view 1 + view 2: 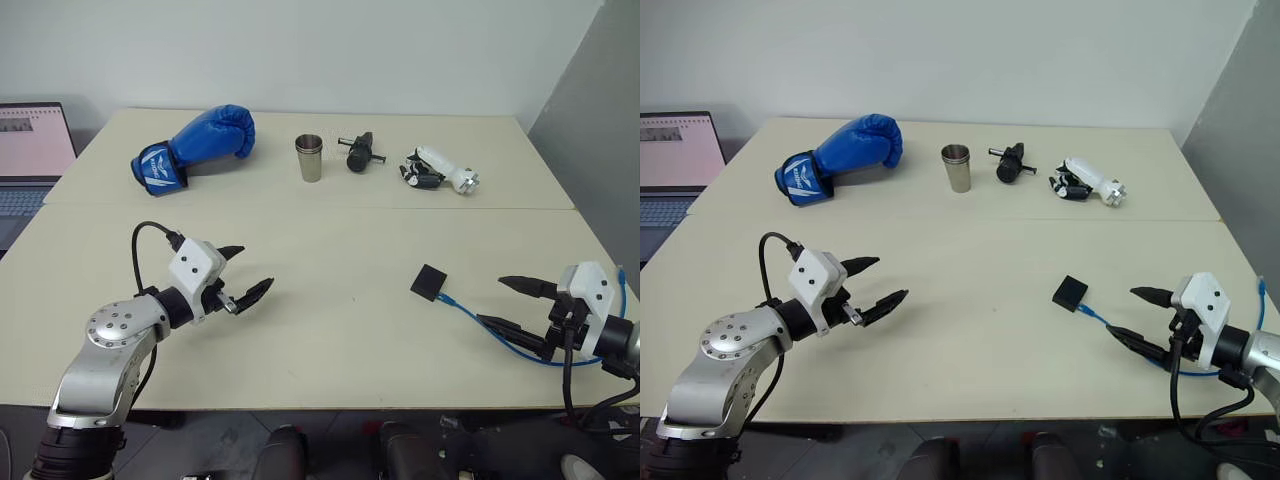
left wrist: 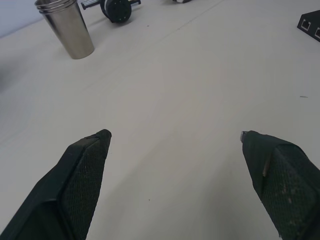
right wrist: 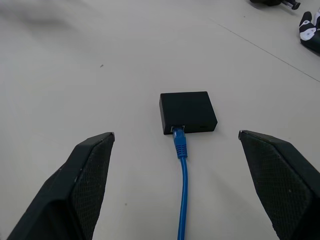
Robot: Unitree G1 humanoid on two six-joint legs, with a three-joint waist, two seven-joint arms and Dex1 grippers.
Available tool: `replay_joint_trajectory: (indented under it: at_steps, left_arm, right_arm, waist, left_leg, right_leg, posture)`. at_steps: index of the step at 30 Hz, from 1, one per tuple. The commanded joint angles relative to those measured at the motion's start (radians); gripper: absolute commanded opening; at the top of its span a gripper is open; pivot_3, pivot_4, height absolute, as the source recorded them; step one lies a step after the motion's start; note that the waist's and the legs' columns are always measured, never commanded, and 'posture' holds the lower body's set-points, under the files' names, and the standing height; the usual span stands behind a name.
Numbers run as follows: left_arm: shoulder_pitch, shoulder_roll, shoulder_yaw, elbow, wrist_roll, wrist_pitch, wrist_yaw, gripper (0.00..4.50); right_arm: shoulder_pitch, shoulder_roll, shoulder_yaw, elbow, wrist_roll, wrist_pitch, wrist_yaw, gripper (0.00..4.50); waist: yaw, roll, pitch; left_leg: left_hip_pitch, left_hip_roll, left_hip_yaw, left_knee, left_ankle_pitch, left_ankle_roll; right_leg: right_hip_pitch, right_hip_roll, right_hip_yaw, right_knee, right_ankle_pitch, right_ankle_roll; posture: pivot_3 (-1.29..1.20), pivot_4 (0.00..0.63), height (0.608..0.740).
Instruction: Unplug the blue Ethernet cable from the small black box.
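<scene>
In the left eye view, the small black box is lying on the cream table right of centre, with the blue Ethernet cable plugged into its lower right side and trailing toward the lower right corner of the frame. The right gripper is hovering at the right edge, just beside the cable, its two black fingers spread wide and holding nothing. The left gripper is hanging over bare table at lower left, well apart from the box, its fingers also standing wide and empty. Along the upper part of the frame, a blue boxing glove, a steel cup, a black cylindrical tool and a white-and-black device are sitting in a row, and a laptop is showing at the left edge.

The right eye view is giving the same layout, with the box right of centre.

In the left wrist view, the fingers are rising wide apart from the bottom edge over bare table; the steel cup is standing at upper left and a corner of the box is peeking in at upper right.

In the right wrist view, the box is sitting at the centre of the frame between the widely spread fingers, with the cable's plug seated in its near face and the cord running down to the bottom edge.
</scene>
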State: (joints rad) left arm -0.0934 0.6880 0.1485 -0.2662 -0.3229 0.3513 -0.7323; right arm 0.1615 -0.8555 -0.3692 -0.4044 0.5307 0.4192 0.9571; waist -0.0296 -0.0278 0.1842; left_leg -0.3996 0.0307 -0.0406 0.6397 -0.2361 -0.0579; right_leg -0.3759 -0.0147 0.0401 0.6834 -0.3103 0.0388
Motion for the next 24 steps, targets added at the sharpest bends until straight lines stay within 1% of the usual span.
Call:
replay_joint_trajectory:
  at_steps: [1,6,12,18,21,24]
  left_arm:
    - [0.006,0.01,0.038,-0.045,-0.034,-0.018,-0.025,4.44]
    - [0.027,0.013,0.042,-0.064,-0.022,-0.01,-0.014,4.44]
    - [0.034,0.05,0.039,-0.082,-0.068,0.069,-0.062,4.44]
    - [0.02,0.076,0.072,-0.081,-0.116,0.01,-0.149,4.44]
    - [0.019,0.099,0.074,-0.108,-0.143,0.02,-0.187,4.44]
    - [0.027,0.151,0.059,-0.158,-0.19,0.067,-0.257,4.44]
  right_arm:
    - [-0.017,-0.008,-0.02,0.0,-0.002,-0.031,0.012,4.22]
    - [-0.016,-0.011,-0.027,0.004,-0.002,-0.032,0.015,4.22]
    - [-0.008,-0.015,-0.038,-0.009,0.004,-0.023,0.013,4.22]
    - [0.01,-0.012,-0.043,-0.045,0.02,0.004,-0.001,4.22]
    - [0.01,-0.013,-0.041,-0.058,0.025,0.027,-0.012,4.22]
    - [-0.006,-0.011,-0.013,-0.062,0.019,0.068,-0.04,4.22]
  waist:
    - [0.0,0.0,0.0]
    - [0.001,0.0,0.0]
    - [0.0,0.0,0.0]
    - [0.001,0.0,0.0]
    - [0.0,0.0,0.0]
    - [0.001,0.0,0.0]
  left_leg:
    - [0.0,0.0,0.0,0.0,0.0,0.0]
    - [0.0,0.0,0.0,0.0,0.0,0.0]
    - [0.0,0.0,0.0,0.0,0.0,0.0]
    - [0.0,0.0,0.0,0.0,0.0,0.0]
    - [0.0,0.0,0.0,0.0,0.0,0.0]
    - [0.0,0.0,0.0,0.0,0.0,0.0]
  right_leg:
    - [0.0,0.0,0.0,-0.001,0.0,0.0]
    - [0.001,-0.001,0.0,-0.002,0.002,-0.002]
    - [0.001,0.0,0.0,-0.002,0.002,-0.002]
    - [0.001,-0.001,0.0,-0.002,0.002,-0.002]
    - [0.001,0.0,0.0,-0.002,0.002,-0.002]
    - [0.001,0.0,0.0,-0.002,0.002,-0.002]
  posture:
    - [0.0,0.15,0.74]
    - [0.0,0.15,0.74]
    - [0.0,0.15,0.74]
    - [0.0,0.15,0.74]
    - [0.0,0.15,0.74]
    - [0.0,0.15,0.74]
